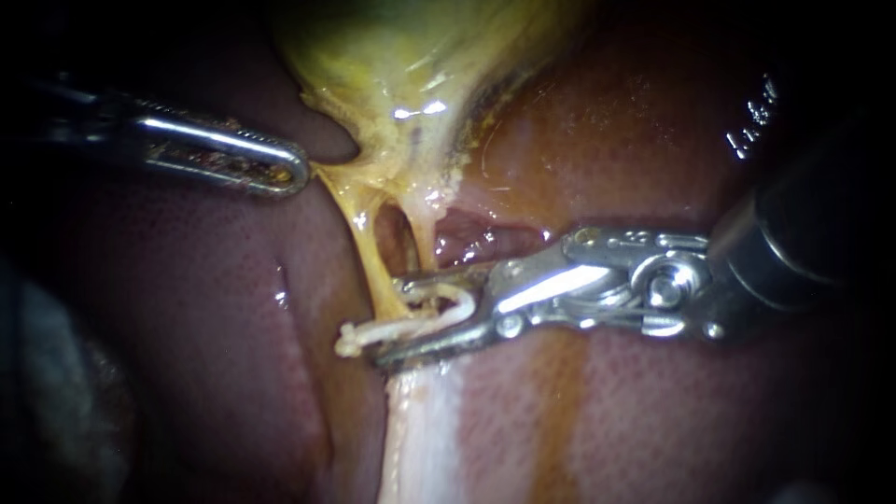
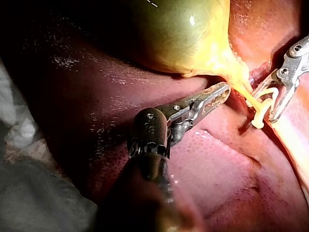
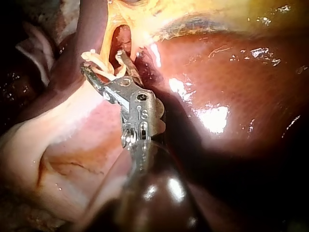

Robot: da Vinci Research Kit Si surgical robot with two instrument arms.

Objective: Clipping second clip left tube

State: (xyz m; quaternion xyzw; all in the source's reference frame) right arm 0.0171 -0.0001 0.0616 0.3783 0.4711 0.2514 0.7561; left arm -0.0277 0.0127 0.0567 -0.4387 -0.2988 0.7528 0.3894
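Here, right end effector — half open — holds a clip astride the left tube, liver beneath.

Endoscope view: gallbladder top centre, lying on liver, which spreads below and to both sides. Two tubes drop from gallbladder's lower end: left tube, w/ right tube just beside it, gap btwn them. L instrument enters from left, ending against gallbladder's lower-left edge, above left tube. R instrument enters from right, low on left tube; clip sits in it, across left tube.
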